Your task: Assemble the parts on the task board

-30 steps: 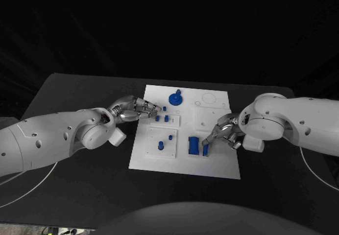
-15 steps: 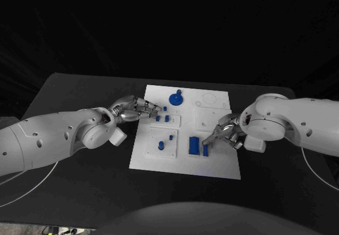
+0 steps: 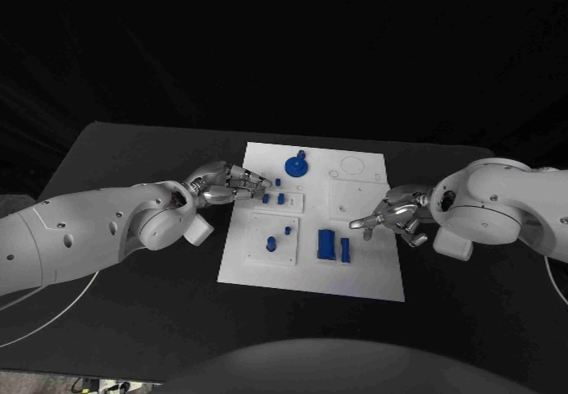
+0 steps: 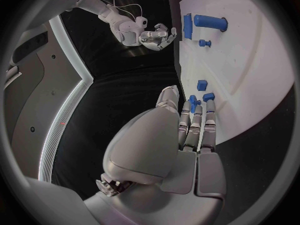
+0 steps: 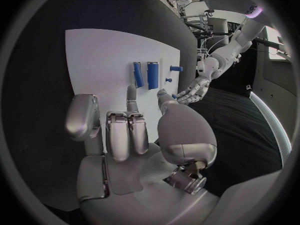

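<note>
The white task board [image 3: 355, 275] lies mid-table. A wide blue block [image 3: 324, 243] and a narrow blue bar [image 3: 345, 249] lie side by side on it; they show again as the block [image 5: 152, 75] and the bar [image 5: 137, 74]. My right hand [image 3: 396, 215] hovers just right of them, fingers spread, holding nothing. My left hand [image 3: 225, 182] is curled at the board's left edge. Its fingertips [image 4: 187, 110] hover close to two small blue pieces [image 3: 275, 198] on the board.
A round blue knob part [image 3: 296, 167] stands near the board's far edge. Two small blue pegs [image 3: 271, 243] sit in the left panel. Black table [image 3: 142, 148] surrounds the board on all sides.
My right hand has drawn back to the right off the narrow blue bar and spread its fingers; the bar stays beside the wide block. The left hand has hardly moved.
</note>
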Motion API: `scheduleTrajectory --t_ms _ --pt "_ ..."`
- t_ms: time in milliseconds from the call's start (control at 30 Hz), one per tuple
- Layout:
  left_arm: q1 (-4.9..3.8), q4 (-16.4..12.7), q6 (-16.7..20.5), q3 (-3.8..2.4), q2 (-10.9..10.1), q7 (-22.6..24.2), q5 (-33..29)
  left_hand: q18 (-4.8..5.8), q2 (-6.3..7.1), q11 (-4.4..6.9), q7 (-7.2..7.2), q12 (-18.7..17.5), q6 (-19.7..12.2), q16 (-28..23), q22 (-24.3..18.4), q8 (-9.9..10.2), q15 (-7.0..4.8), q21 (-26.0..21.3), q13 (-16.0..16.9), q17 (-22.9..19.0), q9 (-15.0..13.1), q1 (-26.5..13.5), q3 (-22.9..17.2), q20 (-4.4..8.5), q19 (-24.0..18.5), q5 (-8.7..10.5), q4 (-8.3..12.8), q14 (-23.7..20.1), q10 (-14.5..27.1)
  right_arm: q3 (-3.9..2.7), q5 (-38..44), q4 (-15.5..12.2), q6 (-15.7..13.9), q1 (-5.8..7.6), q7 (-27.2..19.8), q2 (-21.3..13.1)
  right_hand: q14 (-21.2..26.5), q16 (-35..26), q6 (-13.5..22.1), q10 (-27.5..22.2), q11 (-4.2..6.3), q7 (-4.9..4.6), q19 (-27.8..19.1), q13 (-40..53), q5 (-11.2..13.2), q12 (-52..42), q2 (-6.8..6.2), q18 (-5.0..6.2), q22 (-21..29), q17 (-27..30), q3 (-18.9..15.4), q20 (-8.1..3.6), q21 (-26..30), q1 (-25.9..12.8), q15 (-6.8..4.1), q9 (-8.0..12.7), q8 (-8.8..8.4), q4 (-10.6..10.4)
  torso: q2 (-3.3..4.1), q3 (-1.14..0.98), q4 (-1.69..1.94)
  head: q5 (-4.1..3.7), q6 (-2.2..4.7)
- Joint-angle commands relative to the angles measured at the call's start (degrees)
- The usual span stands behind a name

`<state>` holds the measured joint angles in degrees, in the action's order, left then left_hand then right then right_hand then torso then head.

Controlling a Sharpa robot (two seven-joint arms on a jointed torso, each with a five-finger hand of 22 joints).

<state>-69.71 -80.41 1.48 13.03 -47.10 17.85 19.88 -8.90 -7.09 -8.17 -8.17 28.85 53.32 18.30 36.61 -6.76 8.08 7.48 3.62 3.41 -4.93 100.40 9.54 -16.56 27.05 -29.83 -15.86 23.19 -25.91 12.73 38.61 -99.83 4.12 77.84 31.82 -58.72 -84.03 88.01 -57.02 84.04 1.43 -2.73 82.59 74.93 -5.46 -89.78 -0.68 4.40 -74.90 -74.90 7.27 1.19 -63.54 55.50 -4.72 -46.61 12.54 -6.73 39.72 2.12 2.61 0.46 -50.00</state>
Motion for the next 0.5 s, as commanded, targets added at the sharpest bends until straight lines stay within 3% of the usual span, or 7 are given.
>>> scheduleTrajectory --t_ms 33,100,233,300,400,500 --pt "0.31 -0.46 -1.63 0.13 0.05 0.24 0.00 0.61 0.06 0.03 -0.30 -0.12 0.21 0.25 0.04 -0.35 0.01 0.34 0.03 0.10 -0.10 0.44 -0.16 0.00 0.49 -0.25 -0.06 0.34 -0.30 0.07 4.22 -2.51 -6.45 -0.12 -16.24 -1.61 -5.69 1.16 6.68 5.96 -0.31 -1.23 0.05 15.07 -9.07 -0.22 1.37 0.35 -8.28 -13.94 3.74 0.11 -0.73 9.36 -0.09 -0.23 -1.72 4.91 0.12 0.09 -0.20 -0.11 0.00" --pt "0.35 -0.49 -1.67 0.13 -0.02 0.35 0.01 0.61 0.05 0.02 -0.30 -0.12 0.22 0.29 0.03 -0.36 0.02 0.34 0.03 0.11 -0.10 0.46 -0.17 0.00 0.49 -0.27 -0.06 0.39 -0.32 0.11 8.01 -3.63 -8.82 -0.50 -19.51 -2.36 -5.45 0.70 7.82 5.96 -0.65 -1.77 -0.91 15.07 -13.09 -0.22 1.54 0.50 -8.21 -13.31 4.94 0.47 0.62 12.89 0.43 -0.85 -0.92 6.85 0.15 0.07 -0.33 -0.11 0.00" --pt "0.49 -0.52 -1.75 0.13 -0.11 0.51 0.03 0.61 0.04 0.01 -0.30 -0.12 0.23 0.31 0.03 -0.37 0.02 0.34 0.03 0.11 -0.10 0.47 -0.18 0.00 0.49 -0.28 -0.05 0.42 -0.33 0.17 17.93 -5.45 -14.46 -2.41 -25.91 -3.84 -5.07 0.26 8.07 5.96 -0.34 -1.50 -2.43 15.07 -15.79 -0.22 2.77 0.88 -8.23 -12.68 6.82 0.74 2.20 19.13 0.50 -4.12 4.07 9.62 0.09 0.10 -0.49 -0.19 0.00" --pt "0.54 -0.53 -1.73 0.13 -0.16 0.59 0.04 0.61 0.02 -0.01 -0.29 -0.12 0.24 0.34 0.02 -0.38 0.05 0.35 0.03 0.12 -0.11 0.52 -0.21 0.00 0.50 -0.31 -0.04 0.46 -0.36 0.22 19.92 -5.62 -15.97 -3.23 -27.61 -4.09 -5.02 0.25 9.18 5.96 -0.58 -1.71 -2.70 15.07 -16.12 -0.22 3.36 0.84 -8.23 -12.66 7.41 0.87 2.20 20.59 0.59 -4.39 4.77 10.02 0.06 0.12 -0.61 -0.14 0.00" --pt "0.65 -0.57 -1.71 0.13 -0.33 0.76 0.05 0.60 0.00 -0.03 -0.29 -0.12 0.26 0.36 0.01 -0.40 0.07 0.36 0.04 0.12 -0.11 0.56 -0.24 0.01 0.51 -0.34 -0.03 0.49 -0.39 0.33 22.38 -5.44 -18.22 -4.90 -29.97 -4.20 -4.93 0.21 9.74 5.96 -1.13 -2.52 -3.02 15.07 -16.46 -0.22 3.84 0.76 -8.25 -12.57 8.61 1.18 2.02 22.28 1.15 -2.63 4.29 10.48 0.08 0.10 -0.64 -0.18 0.00" --pt "0.77 -0.61 -1.75 0.12 -0.45 0.87 0.06 0.60 -0.02 -0.04 -0.29 -0.13 0.27 0.42 0.00 -0.41 0.08 0.37 0.04 0.13 -0.11 0.61 -0.28 0.01 0.52 -0.36 -0.01 0.57 -0.42 0.39 23.76 -4.99 -19.82 -6.63 -31.52 -4.03 -4.86 0.20 8.10 5.96 -2.11 -3.34 -3.32 15.07 -17.60 -0.22 3.60 0.73 -8.27 -12.52 10.36 1.81 1.54 23.07 2.13 3.05 1.33 10.19 0.07 0.07 -0.43 -0.39 0.00"
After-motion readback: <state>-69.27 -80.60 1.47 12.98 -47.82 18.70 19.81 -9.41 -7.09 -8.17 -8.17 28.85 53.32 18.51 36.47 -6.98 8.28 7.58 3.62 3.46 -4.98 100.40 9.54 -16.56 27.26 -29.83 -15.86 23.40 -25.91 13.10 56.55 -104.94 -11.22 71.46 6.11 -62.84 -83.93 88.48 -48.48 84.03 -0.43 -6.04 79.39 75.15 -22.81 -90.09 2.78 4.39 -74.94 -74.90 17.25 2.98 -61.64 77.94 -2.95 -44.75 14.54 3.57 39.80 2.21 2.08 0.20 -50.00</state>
